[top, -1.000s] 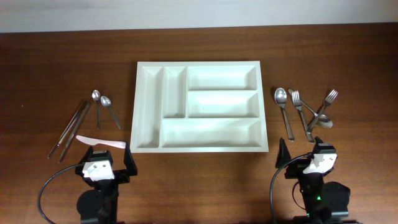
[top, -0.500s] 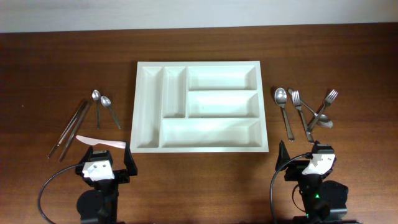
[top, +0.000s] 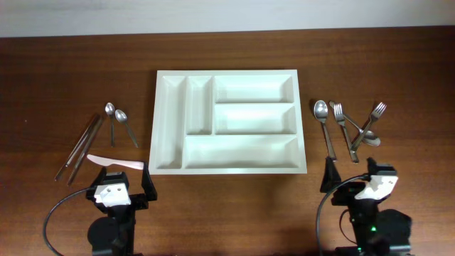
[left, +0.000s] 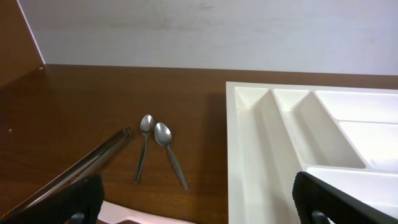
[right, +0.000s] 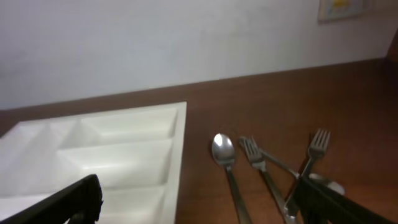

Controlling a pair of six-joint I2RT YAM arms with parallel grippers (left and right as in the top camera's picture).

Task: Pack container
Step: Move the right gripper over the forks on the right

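The white five-compartment container [top: 242, 153] lies empty at the table's middle. It also shows in the left wrist view [left: 249, 155] and in the right wrist view [right: 124, 149]. My left gripper [top: 119, 183] is open and empty near the front edge, just short of a white plastic knife [top: 114, 163]. My right gripper [top: 352, 176] is open and empty in front of a spoon [top: 324, 128] and forks [top: 343, 126]. In the wrist views both the left gripper [left: 199, 211] and the right gripper [right: 199, 211] hold nothing between their pads.
Left of the container lie two small spoons [top: 121, 124] and long metal rods [top: 79, 146]. The spoons [left: 155, 146] and rods [left: 74, 171] also show in the left wrist view. On the right, a crossed fork [top: 371, 119] lies over another piece; the spoon [right: 225, 162] and fork [right: 314, 149] show too.
My right arm has shifted slightly to the right and its gripper sits a little nearer the cutlery. The left arm has not moved.
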